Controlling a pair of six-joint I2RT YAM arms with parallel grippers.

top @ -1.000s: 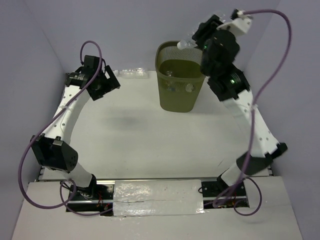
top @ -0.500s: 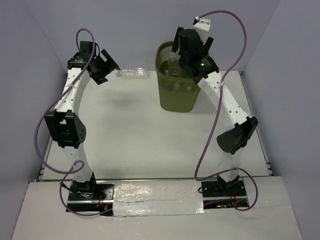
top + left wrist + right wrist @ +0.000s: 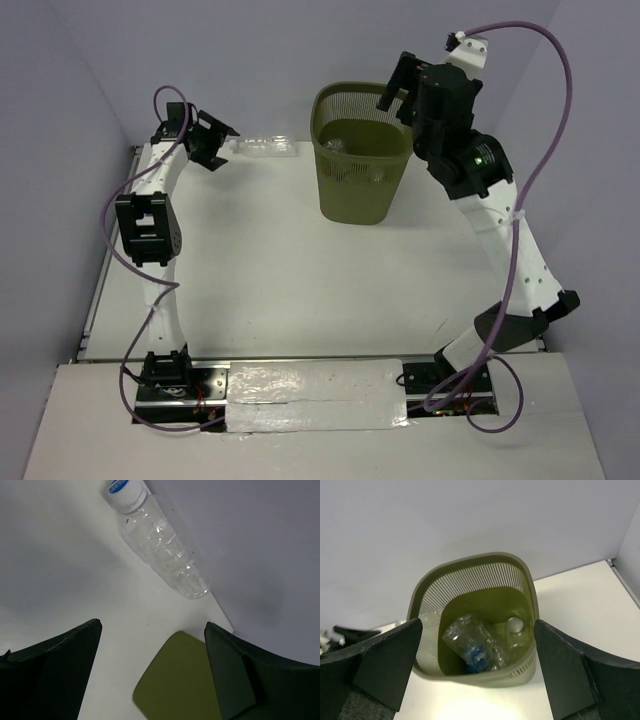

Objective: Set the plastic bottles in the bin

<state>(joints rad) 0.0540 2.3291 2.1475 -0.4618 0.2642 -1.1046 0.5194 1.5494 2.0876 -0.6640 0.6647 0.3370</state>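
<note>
The drop is done! The right pincer (image 3: 398, 85), clamped on a bottle above the bin (image 3: 330, 105) a second ago, now stands wide open with nothing in it. It has swung back from over the bin's mouth and hangs by the right side of the rim. From its wrist, looking down, two plastic bottles lie on the bin's floor. A crumpled blue-labelled bottle (image 3: 472, 649) sits in the middle, and a pale-capped bottle (image 3: 516, 626) sits just beside it toward the right wall.

On the other side, the left arm has stretched further toward the back-left corner, bringing the left pincer (image 3: 224, 146) in close to the last bottle (image 3: 160, 545). Its fingers (image 3: 55, 670) are spread wide, gripping nothing, and stop short of the bottle without touching it. That bottle hasn't budged. It lies on its side on the tabletop (image 3: 280, 260), right along the back wall (image 3: 250, 60). It is clear and ribbed, cap end to the left and base end toward the bin, which stands upright near it on the right.

The tabletop is plain matte white with soft grey shadows. Pale lilac-grey walls close it in at the back, left and right. At the near edge a strip of silvery tape (image 3: 315, 395) runs between the two arm bases. Purple cables (image 3: 550, 150) loop off both arms.
</note>
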